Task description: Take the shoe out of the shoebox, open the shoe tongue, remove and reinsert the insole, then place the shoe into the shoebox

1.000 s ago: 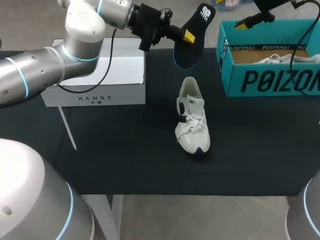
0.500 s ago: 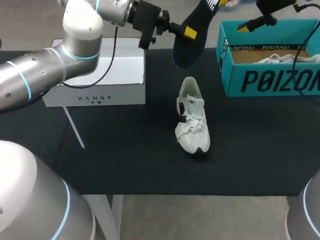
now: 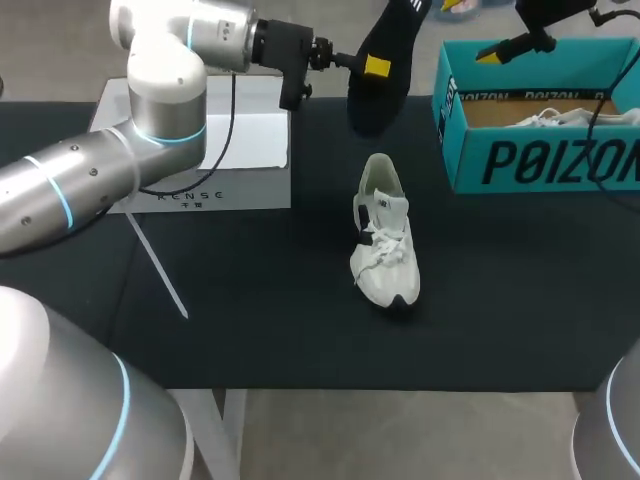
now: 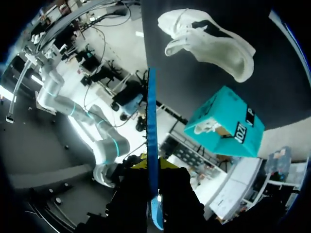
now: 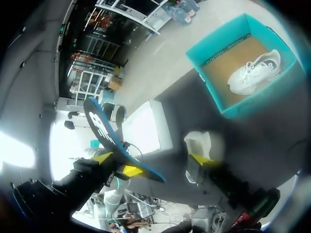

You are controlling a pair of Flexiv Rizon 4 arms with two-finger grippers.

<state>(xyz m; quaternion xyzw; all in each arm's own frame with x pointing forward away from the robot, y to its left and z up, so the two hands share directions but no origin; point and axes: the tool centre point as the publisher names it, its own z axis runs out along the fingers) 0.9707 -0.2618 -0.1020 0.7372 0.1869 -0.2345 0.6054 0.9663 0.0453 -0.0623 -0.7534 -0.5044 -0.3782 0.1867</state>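
White shoe [image 3: 384, 240] mid-tabletop, toe toward near edge. Above far edge: left gripper [image 3: 372, 67] clamped on dark insole [image 3: 378, 100], held aloft. Far right corner: teal shoebox [image 3: 540, 150]. Right gripper [image 5: 150, 158] above it, fingers spread wide.

We have a table [image 3: 250, 300] with a black top that spans the scene from left to right. On it, near the middle, a white shoe [image 3: 385, 240] stands upright on its sole, toe toward the near edge and heel toward the far one, well apart from everything else. At the far left a white box [image 3: 250, 150] rests on the table, and at the far right sits a teal shoebox [image 3: 540, 160], its top open.
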